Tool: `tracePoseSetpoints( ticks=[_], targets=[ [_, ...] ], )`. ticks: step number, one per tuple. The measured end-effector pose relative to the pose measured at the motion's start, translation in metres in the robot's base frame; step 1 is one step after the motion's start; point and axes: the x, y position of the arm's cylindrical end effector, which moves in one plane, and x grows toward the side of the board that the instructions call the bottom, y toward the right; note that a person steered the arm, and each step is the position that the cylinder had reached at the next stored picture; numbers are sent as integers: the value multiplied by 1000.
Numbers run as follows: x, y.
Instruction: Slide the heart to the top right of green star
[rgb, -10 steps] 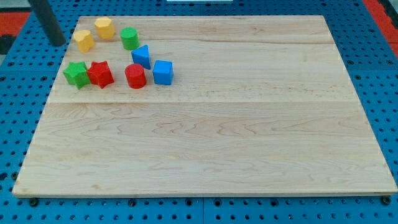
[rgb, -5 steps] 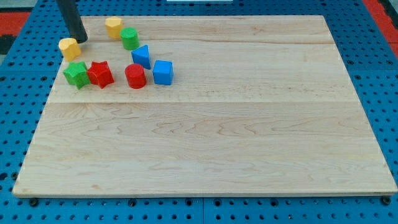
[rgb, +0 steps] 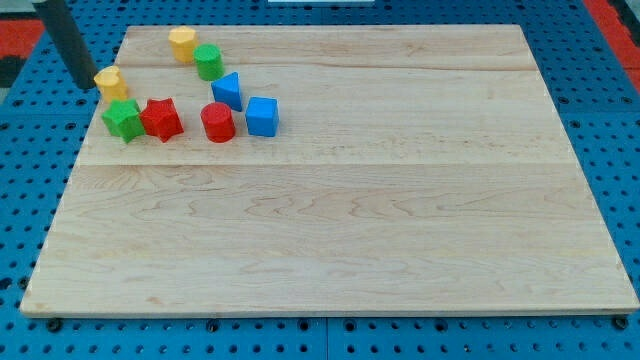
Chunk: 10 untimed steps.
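- The yellow heart (rgb: 111, 81) lies near the table's left edge, towards the view's top, just above the green star (rgb: 122, 118) and a touch to the view's left of it; whether the two touch I cannot tell.
- My tip (rgb: 86, 86) sits just to the view's left of the yellow heart, right at the table's left edge, very close to the heart; contact cannot be made out.
- The rod rises from my tip up and to the view's left, out of the top of the view.
- There is no pincer on this arm, only the rod, so nothing is apart or clamped.
- The red star (rgb: 161, 118) stands just to the view's right of the green star, the two touching or nearly so.
- The red cylinder (rgb: 217, 122) lies further to the view's right of the green star, past the red star and apart from it.
- The blue cube (rgb: 262, 116) sits just right of the red cylinder, the farthest of the row from the green star.
- The blue wedge (rgb: 228, 91) is up and to the right of the green star, just above the red cylinder.
- The green cylinder (rgb: 208, 62) is higher again, above the blue wedge.
- The yellow hexagon (rgb: 182, 44) sits up and to the right of the green star, close beside the green cylinder on its left.
- The wooden table (rgb: 350, 230) lies on a blue pegboard (rgb: 20, 200).
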Motion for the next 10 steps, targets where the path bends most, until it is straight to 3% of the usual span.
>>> tracePoseSetpoints(
  ticks=[4, 8, 10],
  targets=[
    [20, 4],
    [0, 45],
    [20, 38]
  ],
)
